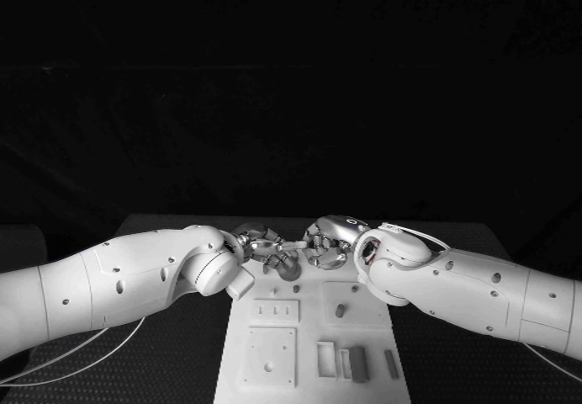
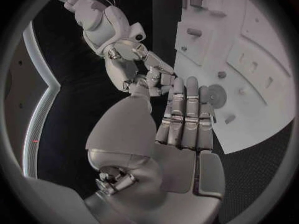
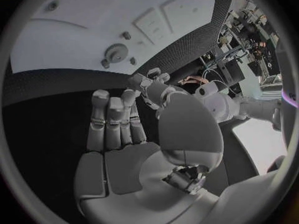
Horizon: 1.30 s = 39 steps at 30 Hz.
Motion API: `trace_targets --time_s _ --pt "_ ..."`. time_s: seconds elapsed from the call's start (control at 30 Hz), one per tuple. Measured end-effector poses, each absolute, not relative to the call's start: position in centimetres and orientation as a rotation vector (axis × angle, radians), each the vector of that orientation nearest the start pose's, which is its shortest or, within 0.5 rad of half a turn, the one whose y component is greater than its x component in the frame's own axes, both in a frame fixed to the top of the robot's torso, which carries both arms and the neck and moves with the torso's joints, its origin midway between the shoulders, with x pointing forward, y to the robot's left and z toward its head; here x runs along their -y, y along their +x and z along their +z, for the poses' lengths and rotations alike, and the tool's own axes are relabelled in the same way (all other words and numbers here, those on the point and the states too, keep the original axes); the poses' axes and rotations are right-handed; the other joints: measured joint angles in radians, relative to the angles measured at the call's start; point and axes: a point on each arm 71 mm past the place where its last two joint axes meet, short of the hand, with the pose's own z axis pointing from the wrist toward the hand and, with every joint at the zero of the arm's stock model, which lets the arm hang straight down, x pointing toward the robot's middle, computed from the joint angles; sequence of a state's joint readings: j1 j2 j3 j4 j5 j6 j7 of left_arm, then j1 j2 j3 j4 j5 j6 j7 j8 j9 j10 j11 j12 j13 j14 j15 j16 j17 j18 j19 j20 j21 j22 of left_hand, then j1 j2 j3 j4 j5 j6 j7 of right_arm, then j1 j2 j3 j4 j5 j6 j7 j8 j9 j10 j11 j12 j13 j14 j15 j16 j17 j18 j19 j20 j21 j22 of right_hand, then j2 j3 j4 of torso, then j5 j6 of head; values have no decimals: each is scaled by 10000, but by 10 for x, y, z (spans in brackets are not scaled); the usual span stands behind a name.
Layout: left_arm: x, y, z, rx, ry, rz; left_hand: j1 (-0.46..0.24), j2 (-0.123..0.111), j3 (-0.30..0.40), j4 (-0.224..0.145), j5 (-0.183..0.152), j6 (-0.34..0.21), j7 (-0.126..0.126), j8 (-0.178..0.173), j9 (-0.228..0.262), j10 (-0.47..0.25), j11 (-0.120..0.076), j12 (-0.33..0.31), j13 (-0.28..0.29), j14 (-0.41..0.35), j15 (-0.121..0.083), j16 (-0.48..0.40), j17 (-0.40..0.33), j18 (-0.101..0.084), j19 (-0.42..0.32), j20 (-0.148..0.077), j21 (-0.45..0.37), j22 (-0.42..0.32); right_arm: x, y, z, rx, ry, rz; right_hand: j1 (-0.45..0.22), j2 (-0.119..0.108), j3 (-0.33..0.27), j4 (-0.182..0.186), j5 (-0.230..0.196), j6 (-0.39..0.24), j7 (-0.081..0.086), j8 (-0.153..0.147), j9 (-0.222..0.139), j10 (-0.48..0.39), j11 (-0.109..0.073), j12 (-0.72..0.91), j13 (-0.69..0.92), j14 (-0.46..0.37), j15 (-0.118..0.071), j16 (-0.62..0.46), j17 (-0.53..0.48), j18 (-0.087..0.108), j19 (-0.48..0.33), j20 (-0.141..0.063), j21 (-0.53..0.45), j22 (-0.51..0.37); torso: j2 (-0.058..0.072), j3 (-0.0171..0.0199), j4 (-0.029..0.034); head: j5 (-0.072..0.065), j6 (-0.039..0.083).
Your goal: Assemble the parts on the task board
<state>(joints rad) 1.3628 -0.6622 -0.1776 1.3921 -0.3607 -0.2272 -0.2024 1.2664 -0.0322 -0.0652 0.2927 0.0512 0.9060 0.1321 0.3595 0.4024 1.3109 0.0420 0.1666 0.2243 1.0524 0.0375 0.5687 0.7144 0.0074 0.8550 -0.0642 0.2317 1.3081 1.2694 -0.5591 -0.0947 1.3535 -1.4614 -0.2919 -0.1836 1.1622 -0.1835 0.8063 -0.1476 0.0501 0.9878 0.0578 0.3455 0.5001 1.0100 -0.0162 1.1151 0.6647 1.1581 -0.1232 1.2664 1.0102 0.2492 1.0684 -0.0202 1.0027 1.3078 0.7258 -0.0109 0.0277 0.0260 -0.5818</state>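
The white task board (image 1: 269, 358) runs down the middle of the table. Both hands meet over its far end. My left hand (image 1: 258, 244) has its fingers (image 2: 187, 112) stretched out side by side and its palm bare. My right hand (image 1: 327, 243) has its fingers (image 3: 112, 119) curled around a small white part. Their fingertips come together above the board's edge, and the small part sits between them. A gear (image 1: 288, 271) (image 2: 215, 92) (image 3: 115, 51) lies flat on the board just under the hands.
Short pegs (image 1: 341, 310) (image 3: 126, 35) stand mid-board. Two recessed plates (image 1: 274, 311) sit on its left half. Several upright blocks (image 1: 325, 358) stand near its front right corner. Black matting (image 1: 182, 353) flanks the board, and both forearms cross its far half.
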Motion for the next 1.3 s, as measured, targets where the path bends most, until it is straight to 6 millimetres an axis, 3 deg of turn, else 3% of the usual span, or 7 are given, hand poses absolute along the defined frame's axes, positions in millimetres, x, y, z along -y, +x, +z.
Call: trace_targets --time_s 0.33,0.9,1.3 --pt "-157 514 -192 -20818 -8122 -9920 -377 111 -44 35 0 167 -19 36 127 25 -25 265 518 -142 -143 508 152 1 7 -93 414 -1 95 507 -175 -16426 -2597 6626 -24 -27 69 -14 0 36 -36 0 0 35 -35 0 -10 80 -11 1 -1 8 85 -15 39 -2 5 6 -1 -32 -60" --pt "-155 512 -194 -21067 -8035 -9820 -420 154 -44 34 0 196 16 -116 117 -56 -30 308 765 -306 -92 586 86 2 -67 -91 559 -4 83 502 -174 -16265 -2834 6813 -64 -119 127 -11 -1 93 -93 1 0 70 -71 0 -19 98 5 2 -2 45 123 -51 39 -2 0 10 -11 -48 -87" --pt "-157 511 -195 -21062 -8288 -9862 -260 315 -14 5 0 195 17 -116 120 -55 -30 308 855 -341 -125 586 36 1 -102 -125 624 -5 79 499 -175 -16285 -2887 6929 -64 -120 153 -39 -1 103 -103 1 1 70 -71 0 -18 126 -20 2 -3 40 123 -50 39 -3 3 12 -10 -56 -84"
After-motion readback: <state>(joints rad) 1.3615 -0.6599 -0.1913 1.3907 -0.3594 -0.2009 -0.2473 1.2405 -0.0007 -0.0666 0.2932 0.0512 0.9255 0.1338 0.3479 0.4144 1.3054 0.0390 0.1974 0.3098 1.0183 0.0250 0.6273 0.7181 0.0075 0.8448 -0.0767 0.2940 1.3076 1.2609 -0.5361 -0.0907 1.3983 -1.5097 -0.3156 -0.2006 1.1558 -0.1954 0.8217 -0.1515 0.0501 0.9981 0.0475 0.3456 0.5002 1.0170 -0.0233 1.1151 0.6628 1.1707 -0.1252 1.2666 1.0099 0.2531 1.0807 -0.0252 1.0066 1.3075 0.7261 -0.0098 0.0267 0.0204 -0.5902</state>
